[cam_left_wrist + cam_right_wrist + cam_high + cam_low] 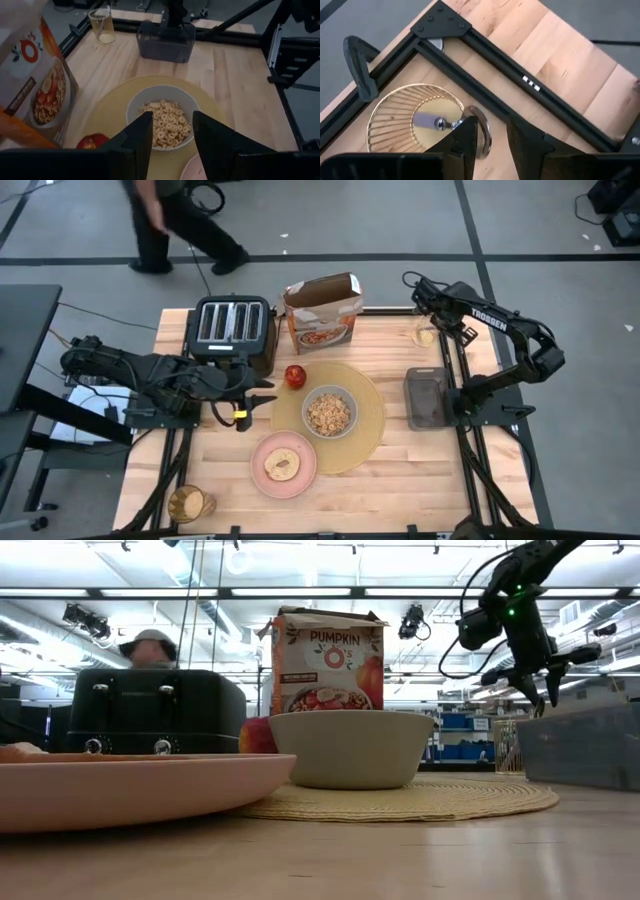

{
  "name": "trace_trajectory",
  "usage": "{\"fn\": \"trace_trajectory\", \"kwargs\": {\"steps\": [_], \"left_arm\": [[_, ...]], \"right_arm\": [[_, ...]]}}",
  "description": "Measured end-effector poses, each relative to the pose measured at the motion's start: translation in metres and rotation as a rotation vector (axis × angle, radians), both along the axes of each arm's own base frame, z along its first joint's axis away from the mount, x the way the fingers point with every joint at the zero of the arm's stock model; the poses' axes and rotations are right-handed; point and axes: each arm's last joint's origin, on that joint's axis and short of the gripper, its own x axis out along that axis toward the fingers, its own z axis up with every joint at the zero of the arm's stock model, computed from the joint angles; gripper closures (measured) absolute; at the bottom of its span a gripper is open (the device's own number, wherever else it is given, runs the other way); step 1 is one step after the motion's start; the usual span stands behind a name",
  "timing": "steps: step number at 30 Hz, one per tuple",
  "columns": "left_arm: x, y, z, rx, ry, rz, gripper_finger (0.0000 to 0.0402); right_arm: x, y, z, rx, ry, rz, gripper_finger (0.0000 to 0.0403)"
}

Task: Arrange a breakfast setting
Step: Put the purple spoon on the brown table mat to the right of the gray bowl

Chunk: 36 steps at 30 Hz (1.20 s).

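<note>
My right gripper (490, 137) hangs above the clear cup (412, 120) at the table's (400, 470) far right corner, fingers slightly apart, gripping nothing; a silver spoon (432, 121) lies in the cup, partly hidden. Left gripper (262, 399), fingers apart, sits near the left edge beside the red apple (295, 375). Grey bowl (329, 411) of cereal rests mid-table on the placemat (365, 430); pink plate (284, 464) with bread (282, 465) overlaps its near edge. Amber glass (190, 504) stands at the near left corner.

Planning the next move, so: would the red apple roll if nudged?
Likely yes: the red apple is round and sits loose at the placemat's edge. It looks firm, so it should hold its shape when gripped. Its glossy skin may slip.
</note>
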Motion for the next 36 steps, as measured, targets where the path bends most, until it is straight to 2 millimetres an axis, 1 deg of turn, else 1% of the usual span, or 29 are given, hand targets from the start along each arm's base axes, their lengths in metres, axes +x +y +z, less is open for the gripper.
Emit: {"fn": "trace_trajectory", "kwargs": {"steps": [8, 12, 16, 19, 22, 24, 26, 28, 30, 32, 34, 36], "left_arm": [[-0.004, 0.001, 0.002, -0.002, -0.009, 0.000, 0.0255], [-0.010, 0.003, 0.007, -0.005, -0.034, -0.002, 0.0255], [-0.021, 0.006, 0.015, 0.004, -0.070, -0.011, 0.0255], [-0.029, 0.009, 0.020, 0.034, -0.099, -0.027, 0.0255], [-0.034, 0.011, 0.023, 0.060, -0.107, -0.038, 0.0255], [-0.036, 0.012, 0.022, 0.070, -0.097, -0.040, 0.0255], [-0.036, 0.013, 0.021, 0.073, -0.084, -0.034, 0.0255], [-0.036, 0.014, 0.020, 0.062, -0.068, -0.042, 0.0255], [-0.036, 0.014, 0.020, 0.033, -0.069, -0.072, 0.0255], [-0.035, 0.014, 0.020, 0.003, -0.075, -0.089, 0.0251], [-0.034, 0.014, 0.021, -0.019, -0.087, -0.106, 0.0241], [-0.034, 0.013, 0.023, -0.052, -0.104, -0.121, 0.0224]], "right_arm": [[0.003, -0.006, 0.000, -0.040, -0.046, 0.014, 0.0349], [0.003, -0.006, 0.000, -0.041, -0.036, 0.029, 0.0375], [0.003, -0.005, 0.002, -0.041, -0.018, 0.055, 0.0385], [0.003, -0.001, 0.010, -0.063, -0.012, 0.068, 0.0385], [0.004, 0.004, 0.026, -0.077, 0.002, 0.091, 0.0386], [0.005, 0.008, 0.040, -0.071, 0.026, 0.136, 0.0386], [0.006, 0.013, 0.057, -0.061, 0.047, 0.204, 0.0386], [0.009, 0.019, 0.076, -0.048, 0.082, 0.310, 0.0386], [0.014, 0.026, 0.096, -0.044, 0.108, 0.451, 0.0387], [0.021, 0.035, 0.116, -0.023, 0.109, 0.636, 0.0387], [0.031, 0.048, 0.135, -0.009, 0.060, 0.840, 0.0387], [0.042, 0.066, 0.153, -0.008, -0.030, 1.069, 0.0387]]}}
